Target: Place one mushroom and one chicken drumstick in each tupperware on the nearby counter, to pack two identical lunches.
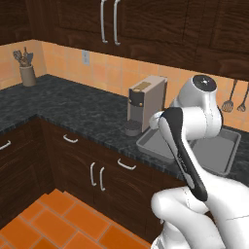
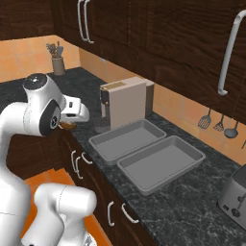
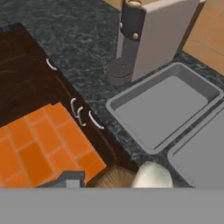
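The arm folds at the elbow, wrist angled down, its tool [image 2: 67, 126] hidden.

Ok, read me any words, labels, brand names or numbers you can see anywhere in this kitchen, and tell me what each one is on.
None: no readable text stands anywhere in these pictures.
The coffee machine shows no brand or label, only two small brass-coloured knobs on its dark front.
The two tupperware trays are plain grey.
The toaster has small dark controls, no legible marks.
The wall outlet is blank.
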### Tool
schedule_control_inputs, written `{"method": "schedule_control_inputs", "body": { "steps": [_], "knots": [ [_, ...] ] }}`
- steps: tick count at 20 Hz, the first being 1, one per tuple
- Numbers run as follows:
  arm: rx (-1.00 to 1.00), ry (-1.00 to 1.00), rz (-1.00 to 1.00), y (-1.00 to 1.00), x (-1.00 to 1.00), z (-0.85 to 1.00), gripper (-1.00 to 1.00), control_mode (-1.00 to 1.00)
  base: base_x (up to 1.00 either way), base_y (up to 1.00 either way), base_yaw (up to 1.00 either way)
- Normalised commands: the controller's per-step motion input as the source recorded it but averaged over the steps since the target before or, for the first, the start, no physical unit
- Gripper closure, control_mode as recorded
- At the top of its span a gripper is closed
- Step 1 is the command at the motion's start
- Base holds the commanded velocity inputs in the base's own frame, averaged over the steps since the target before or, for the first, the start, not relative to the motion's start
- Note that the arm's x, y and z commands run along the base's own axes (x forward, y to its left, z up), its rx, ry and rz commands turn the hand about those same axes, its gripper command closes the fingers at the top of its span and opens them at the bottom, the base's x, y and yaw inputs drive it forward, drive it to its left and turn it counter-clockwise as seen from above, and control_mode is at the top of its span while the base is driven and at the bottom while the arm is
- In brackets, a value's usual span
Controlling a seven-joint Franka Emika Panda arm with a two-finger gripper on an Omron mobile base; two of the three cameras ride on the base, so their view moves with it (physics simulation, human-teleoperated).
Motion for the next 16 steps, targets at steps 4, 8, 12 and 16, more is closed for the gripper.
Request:
{"method": "schedule_control_inputs", "body": {
  "steps": [4,8,12,16],
  "knots": [
    [0.00,0.00,-0.04,-0.37,0.71,-0.68,1.00,-1.00,0.00,0.00,0.00],
    [0.00,0.00,-0.02,-0.38,0.70,-0.56,1.00,-1.00,0.00,0.00,0.00],
    [0.00,0.00,0.00,-0.43,0.64,-0.46,1.00,-1.00,0.00,0.00,0.00],
    [0.00,0.00,0.00,-0.35,0.48,-0.35,1.00,-1.00,0.00,0.00,0.00]
  ]
}}
